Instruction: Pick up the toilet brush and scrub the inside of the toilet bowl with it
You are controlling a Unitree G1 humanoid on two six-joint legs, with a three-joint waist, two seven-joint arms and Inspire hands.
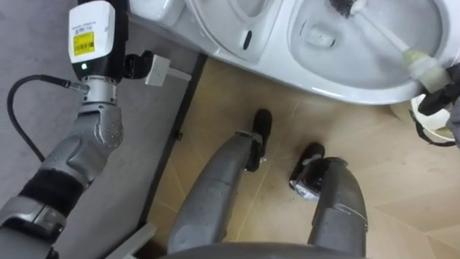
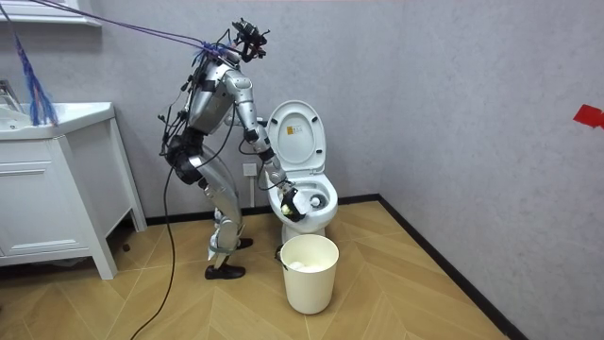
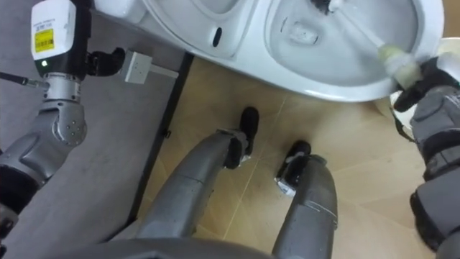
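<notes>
I stand bent forward over a white toilet (image 2: 310, 200) with its seat and lid (image 2: 294, 137) raised. The bowl's rim (image 1: 345, 90) runs across the top of the eye views. A toilet brush (image 1: 384, 36) with a white handle reaches into the bowl, its dark bristle head (image 1: 345, 7) down by the inner wall. My right hand (image 1: 440, 90) comes in at the right edge, its fingers curled round the brush's pale grip. My left hand (image 1: 118, 36) is raised at the upper left beside the seat, and its fingers run out of the picture.
A white waste bin (image 2: 309, 272) stands on the wooden floor just in front of the toilet, and its rim (image 1: 431, 126) shows under my right hand. A wall socket (image 1: 159, 70) sits near my left wrist. A white cabinet (image 2: 57, 189) stands at the room view's left.
</notes>
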